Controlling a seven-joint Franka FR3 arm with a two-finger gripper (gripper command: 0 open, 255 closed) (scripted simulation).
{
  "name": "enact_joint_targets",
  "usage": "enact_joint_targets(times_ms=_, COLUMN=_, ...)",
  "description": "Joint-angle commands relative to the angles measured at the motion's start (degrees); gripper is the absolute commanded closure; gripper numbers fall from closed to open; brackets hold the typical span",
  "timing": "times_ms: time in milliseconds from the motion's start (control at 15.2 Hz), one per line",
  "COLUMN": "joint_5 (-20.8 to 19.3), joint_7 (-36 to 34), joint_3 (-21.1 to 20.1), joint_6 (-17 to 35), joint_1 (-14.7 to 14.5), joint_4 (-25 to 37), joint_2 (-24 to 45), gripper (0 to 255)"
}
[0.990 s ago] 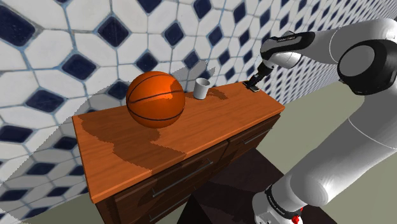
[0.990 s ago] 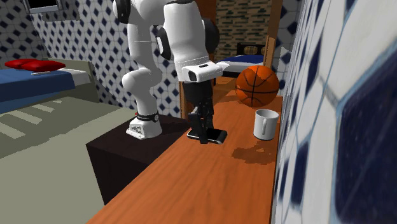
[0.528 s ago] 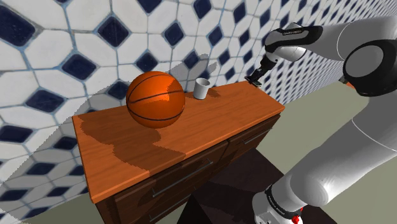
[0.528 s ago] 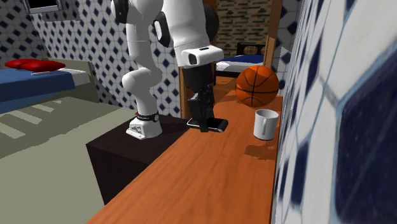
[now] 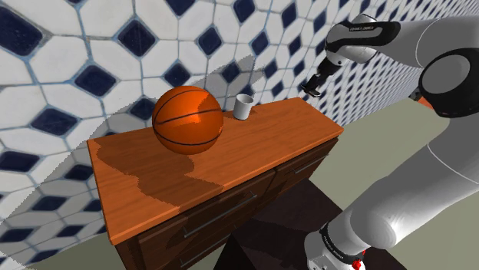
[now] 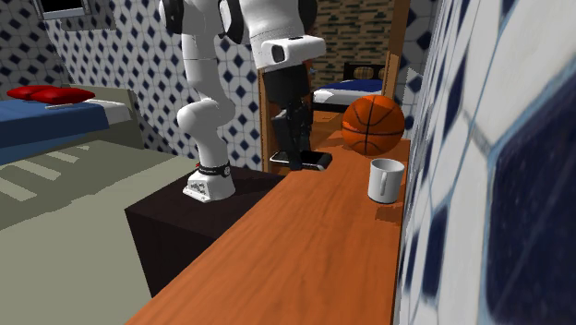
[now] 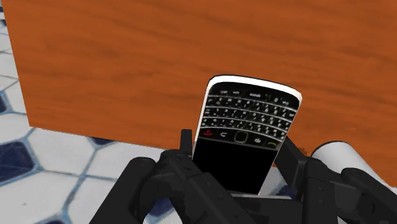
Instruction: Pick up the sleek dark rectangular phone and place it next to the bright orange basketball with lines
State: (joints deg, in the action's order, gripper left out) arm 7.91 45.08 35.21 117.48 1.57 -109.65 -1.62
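Now end effector (image 6: 295, 157) w/ phone (image 7: 245, 137) higher above dresser (image 5: 253, 146) vs earlier.

Cabinet top (image 5: 230, 165): set against the tiled wall (image 5: 69, 69) | basketball (image 5: 188, 120): on the top, toward the shoulder view's left | mug (image 5: 245, 107): on the top, by the wall, right of the basketball | phone (image 6: 321, 161): between the fingers of the gripper (image 6: 297, 162), above the top's right end in the shoulder view, clear of it | stand (image 6: 175, 217): before the cabinet.

Blue-diamond tiled wall (image 5: 77, 69), wooden dresser (image 5: 153, 184)
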Motion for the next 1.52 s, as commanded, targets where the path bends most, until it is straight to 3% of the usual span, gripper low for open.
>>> enact_joint_targets(times_ms=0, joint_5=-0.38, joint_7=-0.54, joint_3=-0.13, joint_6=-1.43, joint_1=-0.10, joint_4=1.16, joint_2=-0.38, gripper=255)
enact_joint_targets(times_ms=1386, joint_5=-0.09, joint_7=-1.96, joint_3=0.26, joint_6=-17.72, joint_1=0.21, joint_4=18.68, joint_2=1.09, gripper=255)
enact_joint_targets(times_ms=1452, joint_5=-1.47, joint_7=-3.81, joint_3=-0.70, joint_6=-17.11, joint_1=-0.68, joint_4=16.75, joint_2=-0.82, gripper=255)
